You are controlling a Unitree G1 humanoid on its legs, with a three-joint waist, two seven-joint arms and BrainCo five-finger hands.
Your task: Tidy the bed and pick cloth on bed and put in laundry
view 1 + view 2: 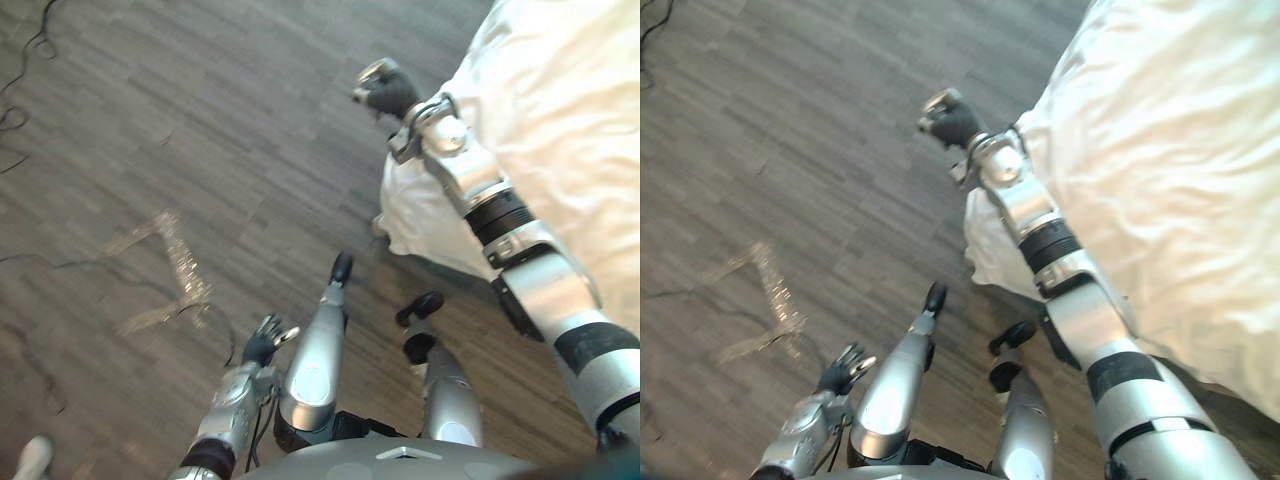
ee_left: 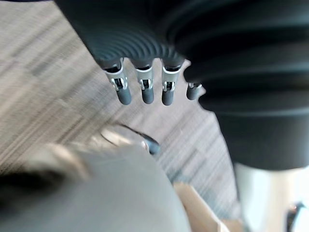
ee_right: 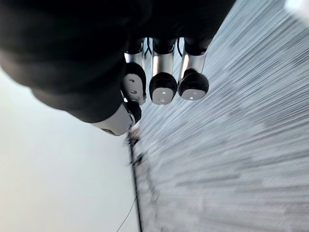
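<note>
Draping bedsheet [image 1: 560,90] near curled right fingers [image 3: 162,92].

My right hand [image 3: 162,72]: fingers [image 3: 193,84] curled in, dark tips toward camera, nothing held. Thumb [image 3: 118,121] tucked beside them. Past hand, grey plank floor [image 3: 231,159]; plain white surface [image 3: 58,183] borders floor.

Expect bright, even light. The white bedding [image 1: 1170,150] is washed out by glare; the grey floor [image 1: 150,120] shows a pale reflected patch.
</note>
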